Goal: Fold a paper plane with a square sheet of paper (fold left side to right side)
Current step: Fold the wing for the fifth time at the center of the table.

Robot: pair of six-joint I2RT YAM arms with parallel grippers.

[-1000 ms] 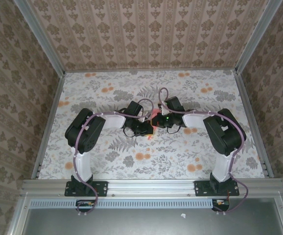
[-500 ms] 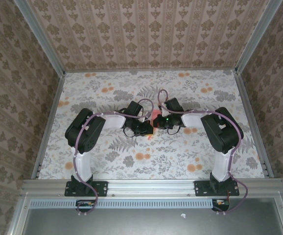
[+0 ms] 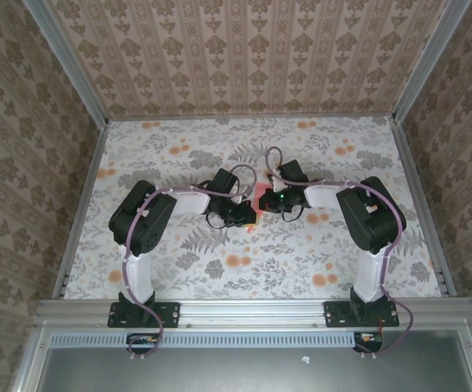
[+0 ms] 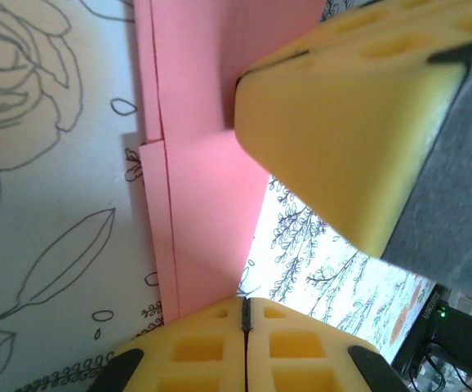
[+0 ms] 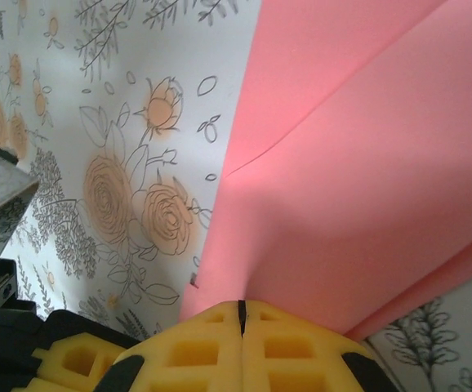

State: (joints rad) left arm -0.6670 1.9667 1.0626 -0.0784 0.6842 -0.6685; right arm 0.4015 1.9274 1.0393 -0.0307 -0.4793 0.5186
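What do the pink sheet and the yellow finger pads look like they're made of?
Pink sheet: thin paper, matte, judging by its sharp creases and layered edges. Finger pads: probably soft foam or rubbery plastic, matte yellow, with moulded square pockets; the look alone cannot settle which.

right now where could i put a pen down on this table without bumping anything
Bare tabletop lies at the near edge between the left arm and right arm, and along the far strip under the back wall, corners included. Crowded: the centre, where both jaws are shut on the pink paper.
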